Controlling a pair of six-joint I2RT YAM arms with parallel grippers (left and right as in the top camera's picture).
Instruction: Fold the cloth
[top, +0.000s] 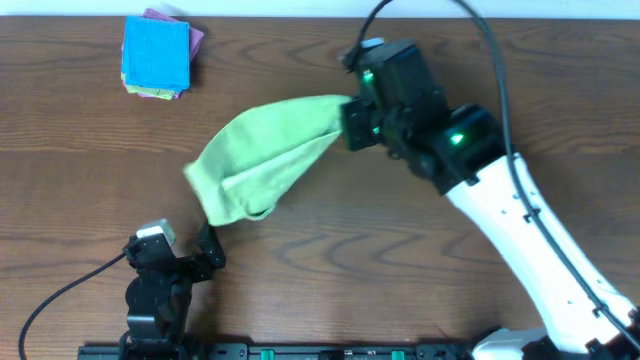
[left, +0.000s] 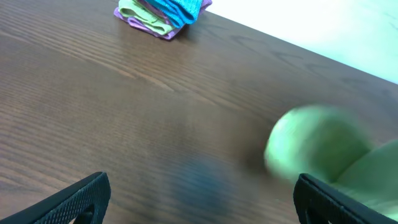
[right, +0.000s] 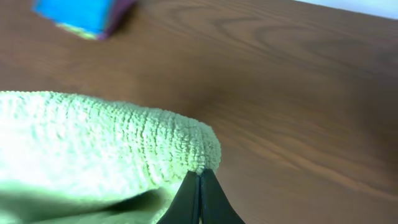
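The lime-green cloth (top: 265, 160) hangs stretched from its upper right corner down to a bunched end at the lower left of the table. My right gripper (top: 350, 122) is shut on that corner; in the right wrist view its fingertips (right: 199, 177) pinch the cloth's (right: 93, 143) folded edge. My left gripper (top: 205, 245) hovers near the front edge, just below the cloth's bunched end. It is open, with nothing between its fingers (left: 81, 199), and the cloth (left: 323, 149) shows blurred to the right of them.
A folded stack with a bright blue cloth (top: 156, 52) on top of pink-purple and green ones lies at the back left; the stack (left: 163, 14) also shows in the left wrist view. The rest is bare brown wooden table (top: 420, 260).
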